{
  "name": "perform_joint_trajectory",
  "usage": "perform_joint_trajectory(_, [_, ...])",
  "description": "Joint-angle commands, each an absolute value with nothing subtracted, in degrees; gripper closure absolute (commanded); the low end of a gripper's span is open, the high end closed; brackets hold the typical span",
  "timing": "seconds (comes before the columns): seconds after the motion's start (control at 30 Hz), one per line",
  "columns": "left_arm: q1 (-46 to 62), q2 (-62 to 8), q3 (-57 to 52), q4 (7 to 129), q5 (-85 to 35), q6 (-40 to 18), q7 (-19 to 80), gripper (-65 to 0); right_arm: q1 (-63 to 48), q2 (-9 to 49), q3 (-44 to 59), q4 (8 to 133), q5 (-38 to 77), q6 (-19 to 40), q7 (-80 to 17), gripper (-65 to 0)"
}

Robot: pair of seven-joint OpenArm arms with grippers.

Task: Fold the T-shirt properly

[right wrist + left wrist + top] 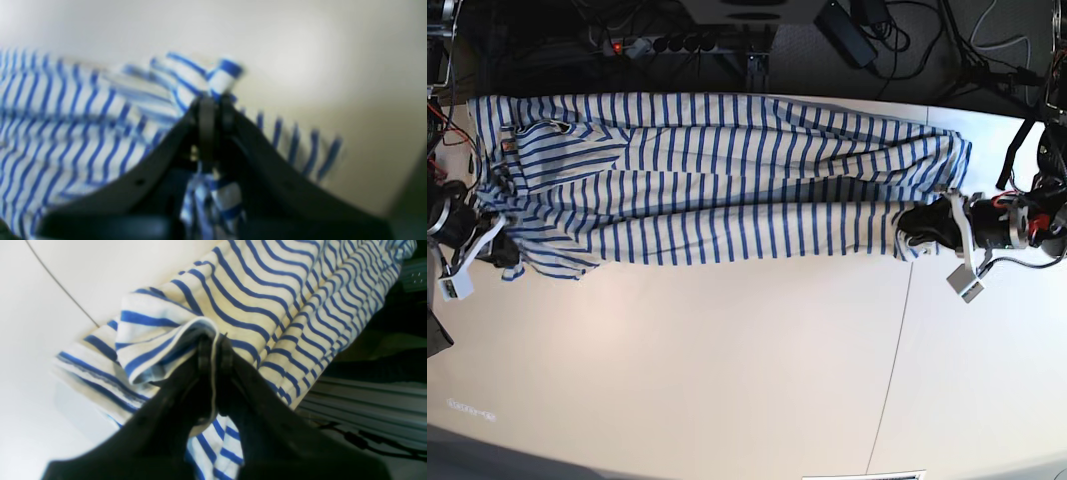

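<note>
Striped T-shirt stretched flat; both hands pinch ends.

white table — cables behind

Black tapered end effector fingers, white wrist brackets, black cables
</note>
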State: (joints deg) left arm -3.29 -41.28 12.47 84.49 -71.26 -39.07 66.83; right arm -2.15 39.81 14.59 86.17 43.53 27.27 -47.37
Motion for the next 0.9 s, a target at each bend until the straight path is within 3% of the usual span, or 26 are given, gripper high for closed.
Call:
perform_joint_trajectory(0.0, [-3.86,-42.61,11.94,85.3,-72.58,-40.0,66.61,0.0,-3.2,41.56,17.21,88.64,44.64,31.31,-46.15,0.0])
perform_joint_trajectory(0.23, [-2.68,-42.87,11.94,85.41,-73.01,-40.0,66.94,0.0,-16.53,40.91,28.47,98.63,47.62,31.33,-46.17,0.0])
perform_joint_trajectory(0.4, [-2.68,-42.87,11.94,85.45,-73.54,-40.0,67.13,0.0,-21.52,40.88,30.59,100.99,47.59,31.31,-46.13,0.0])
perform_joint_trajectory(0.43, [-2.68,-42.87,11.94,85.45,-73.52,-40.0,67.16,-1.1,-22.06,40.8,30.57,100.95,47.55,31.31,-46.15,0.0])
perform_joint_trajectory(0.53, [-2.7,-42.87,11.94,85.45,-73.47,-40.0,67.11,-16.3,-22.9,40.23,30.59,100.92,45.6,31.27,-45.52,0.0])
perform_joint_trajectory(0.57, [-2.7,-42.87,11.94,85.45,-73.47,-40.0,67.11,-21.2,-22.9,39.81,30.59,100.92,44.21,31.27,-44.64,-4.2])
perform_joint_trajectory(0.6, [-2.7,-42.87,11.94,85.45,-73.47,-40.0,67.13,-24.9,-22.87,39.35,30.59,100.92,43.53,31.27,-44.25,-14.7])
perform_joint_trajectory(0.67, [-2.68,-42.87,11.94,85.45,-73.32,-40.0,67.53,-26.5,-22.87,38.44,30.59,100.92,43.27,31.27,-43.48,-33.9])
perform_joint_trajectory(0.7, [-2.7,-42.87,11.94,85.45,-73.34,-40.0,67.83,-26.5,-22.85,37.98,30.59,100.92,43.29,31.27,-43.46,-39.9])
perform_joint_trajectory(0.73, [-2.7,-42.89,11.92,85.47,-73.34,-40.0,67.9,-26.5,-22.83,37.6,30.59,100.92,43.29,31.27,-43.46,-42.7])
perform_joint_trajectory(0.87, [-2.81,-42.89,10.94,86.21,-73.23,-40.0,67.96,-26.5,-21.65,35.94,30.83,101.34,43.55,31.14,-42.85,-43.0])
